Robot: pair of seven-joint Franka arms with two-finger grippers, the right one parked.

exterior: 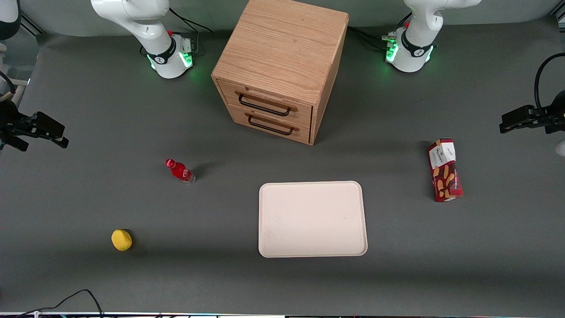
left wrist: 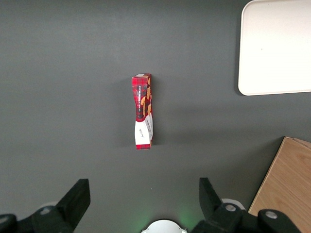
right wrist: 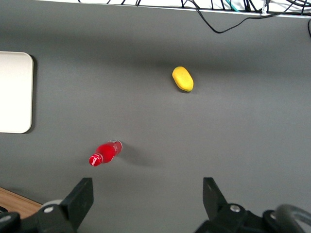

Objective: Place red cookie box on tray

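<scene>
The red cookie box (exterior: 445,170) lies flat on the grey table toward the working arm's end, apart from the tray. It also shows in the left wrist view (left wrist: 143,111), with its white end panel toward the gripper. The cream-white tray (exterior: 312,218) lies near the middle of the table, nearer the front camera than the cabinet, and holds nothing; its corner shows in the left wrist view (left wrist: 277,46). My left gripper (exterior: 504,124) hovers above the table at the working arm's end, over the box. Its fingers are wide open and hold nothing (left wrist: 143,196).
A wooden two-drawer cabinet (exterior: 282,66) stands farther from the front camera than the tray; its corner shows in the left wrist view (left wrist: 286,189). A small red bottle (exterior: 179,170) and a yellow lemon-shaped object (exterior: 121,240) lie toward the parked arm's end.
</scene>
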